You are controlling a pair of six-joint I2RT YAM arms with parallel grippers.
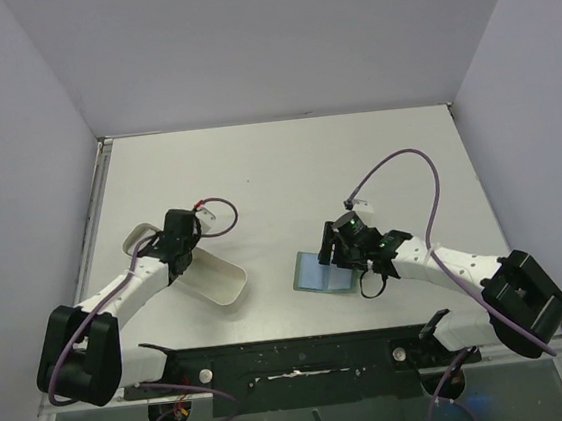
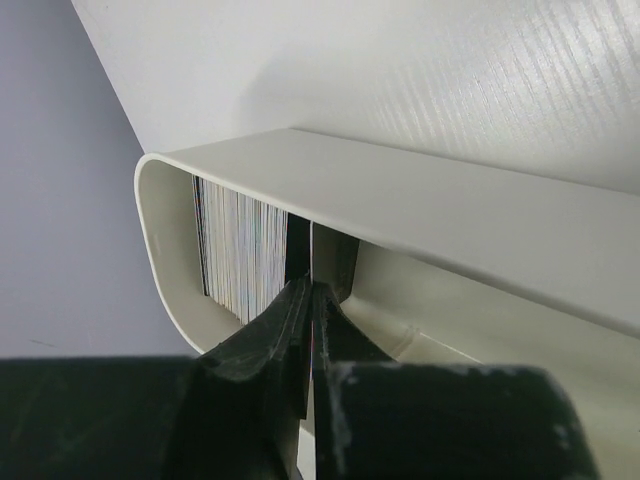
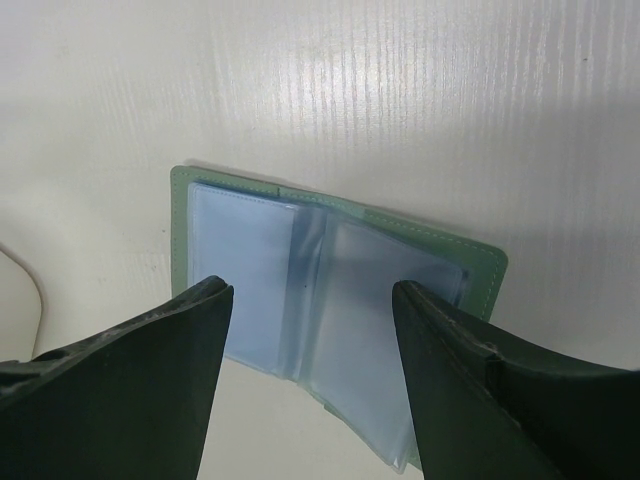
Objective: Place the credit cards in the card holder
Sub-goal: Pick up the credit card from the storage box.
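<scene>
White table (image 1: 286, 160); right claw (image 3: 310, 290) apart over card holder (image 3: 245, 255); left claw (image 2: 308, 288) seemingly together by credit cards (image 2: 240, 250) unseen overhead.

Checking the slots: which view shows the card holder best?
Right wrist: the card holder lies open, blue sleeves plain. Top view shows it small, partly under the right hand; left wrist, not at all.

Soft, even light from overhead fills every view, leaving only faint shadows on the table (image 1: 277, 171). Just beyond the card holder (image 3: 300, 260) the tabletop shows a streaky sheen, and the holder's clear sleeves glare mildly. Nearer than the card holder, the right gripper (image 3: 308, 290) looms dark and slightly out of focus.
</scene>
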